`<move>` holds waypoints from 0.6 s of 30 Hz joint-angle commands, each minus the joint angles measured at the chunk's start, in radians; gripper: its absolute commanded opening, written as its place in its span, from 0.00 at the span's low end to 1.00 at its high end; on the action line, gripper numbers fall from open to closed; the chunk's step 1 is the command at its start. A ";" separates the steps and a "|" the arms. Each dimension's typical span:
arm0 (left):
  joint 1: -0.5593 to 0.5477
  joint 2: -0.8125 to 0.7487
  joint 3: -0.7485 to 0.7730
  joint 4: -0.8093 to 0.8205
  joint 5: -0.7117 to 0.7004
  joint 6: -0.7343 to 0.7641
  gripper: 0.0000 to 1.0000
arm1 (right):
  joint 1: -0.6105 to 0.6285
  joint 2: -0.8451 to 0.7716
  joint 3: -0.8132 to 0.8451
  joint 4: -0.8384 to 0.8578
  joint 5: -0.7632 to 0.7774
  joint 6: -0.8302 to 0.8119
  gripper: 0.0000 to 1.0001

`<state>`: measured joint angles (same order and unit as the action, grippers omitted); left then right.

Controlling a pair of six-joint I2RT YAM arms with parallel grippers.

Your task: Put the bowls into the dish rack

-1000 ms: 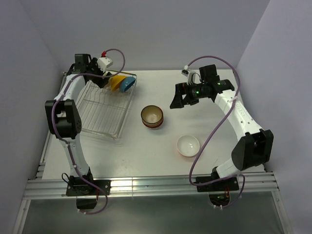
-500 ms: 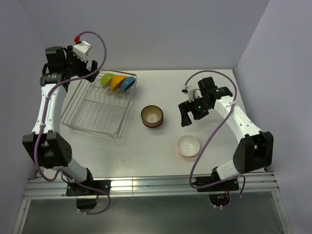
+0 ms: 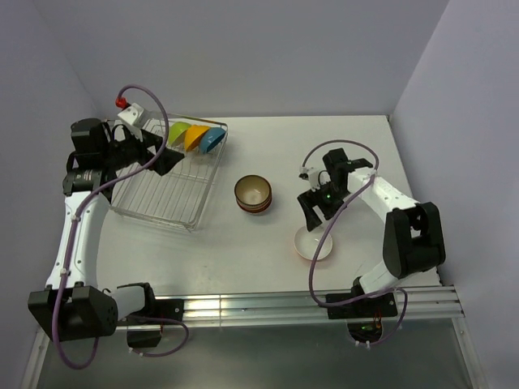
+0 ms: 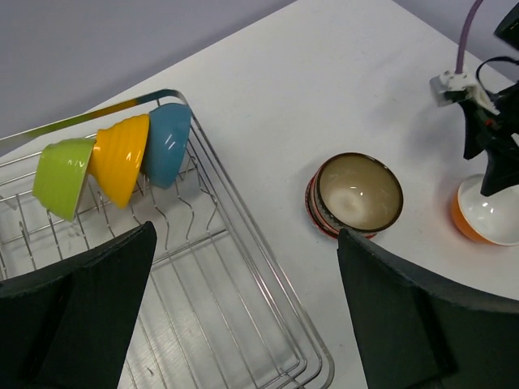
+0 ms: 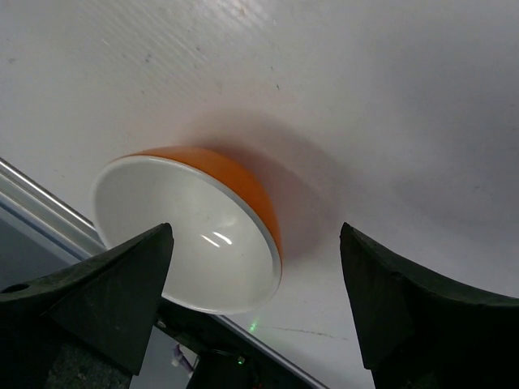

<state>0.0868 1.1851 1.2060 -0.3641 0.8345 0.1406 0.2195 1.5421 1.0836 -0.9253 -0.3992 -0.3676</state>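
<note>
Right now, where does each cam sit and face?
Top external: above and behind the bases, looking down at the table; both arms show.
Left wrist: over the dish rack, looking down toward the brown bowl; left gripper's fingers, open, frame the bottom.
Right wrist: over the orange bowl, facing down; right gripper's fingers at both sides.
Shared: both wrist views catch the orange bowl.

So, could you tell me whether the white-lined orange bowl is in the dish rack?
No, the orange bowl sits on the table, well apart from the dish rack.
</note>
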 commanded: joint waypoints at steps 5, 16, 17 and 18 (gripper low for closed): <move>-0.012 -0.050 -0.059 0.045 0.054 -0.059 0.97 | -0.005 0.024 -0.123 0.091 0.030 -0.077 0.82; -0.053 -0.061 -0.094 0.024 0.000 -0.052 0.93 | -0.006 0.052 -0.114 0.121 0.028 -0.060 0.33; -0.053 -0.062 -0.094 0.022 0.000 -0.050 0.93 | -0.006 0.052 -0.099 0.120 0.028 -0.062 0.29; -0.055 -0.062 -0.094 0.014 0.000 -0.052 0.93 | -0.006 0.050 -0.090 0.118 0.026 -0.063 0.16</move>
<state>0.0383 1.1526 1.1187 -0.3565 0.8394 0.0921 0.2195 1.5883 0.9463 -0.8345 -0.3752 -0.4316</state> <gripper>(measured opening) 0.929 0.230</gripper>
